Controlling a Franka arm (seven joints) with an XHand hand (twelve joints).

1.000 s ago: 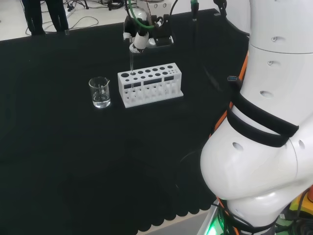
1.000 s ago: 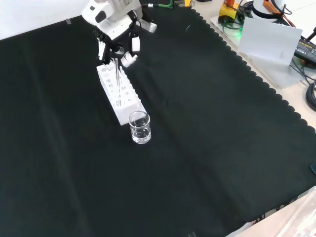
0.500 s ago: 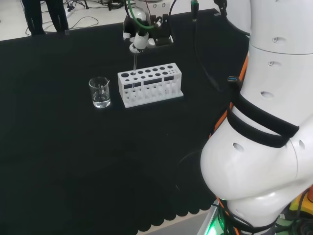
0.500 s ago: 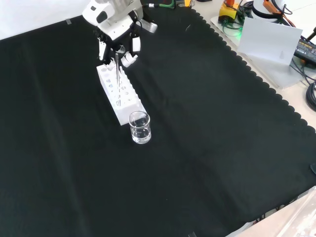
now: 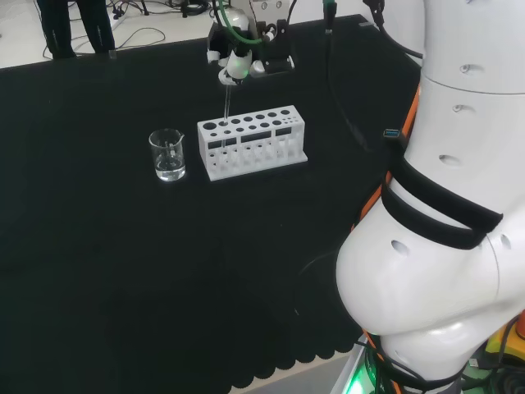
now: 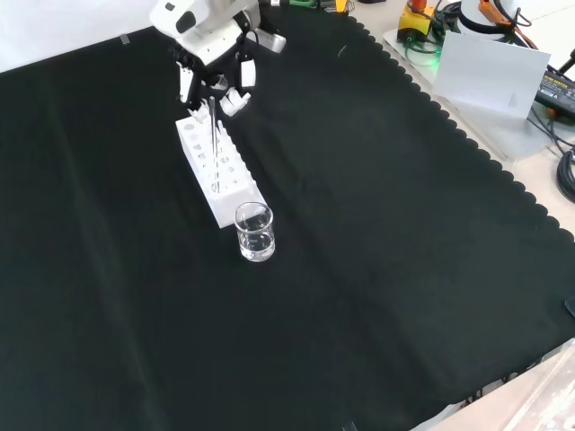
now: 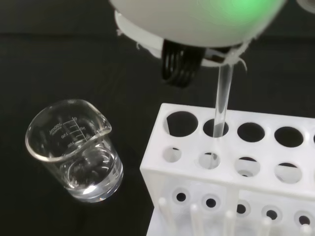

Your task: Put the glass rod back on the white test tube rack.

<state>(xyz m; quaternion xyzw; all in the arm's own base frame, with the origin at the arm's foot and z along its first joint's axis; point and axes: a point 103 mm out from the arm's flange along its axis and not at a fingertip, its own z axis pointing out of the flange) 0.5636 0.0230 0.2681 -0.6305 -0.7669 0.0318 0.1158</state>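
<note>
Fingers of the hand (image 5: 234,63) are curled inward and pinch the top end of the glass rod (image 5: 225,115); same pinch seen from the front view, hand (image 6: 216,76) above the far end of the rack. Rod long axis close to vertical in the head view, upper end at the fingertips, lower end pointing straight down into the white test tube rack (image 5: 253,141). In the front view the rod (image 6: 214,144) reads as a thin pale line running down from the hand across the rack (image 6: 219,175), slightly slanted. Wrist view: rod (image 7: 223,101) passes down through the second hole from the rack's (image 7: 231,167) beaker-side end in the top plate; its lower part shows through the smaller hole in front, whether it touches the base cannot be told. Blurred white part of the hand (image 7: 197,19) sits just above the rod's upper end. Rack lies long side across the head view, two rows of round holes on top, pegs along its base. Clear glass beaker (image 5: 167,154) stands on the black cloth (image 5: 123,263) just beside the rack's left end in the head view, apart from it; in the front view the beaker (image 6: 254,232) is nearer the camera than the rack. Wrist view shows graduated marks on the beaker (image 7: 76,150) and a shallow layer of clear liquid at its bottom.
</note>
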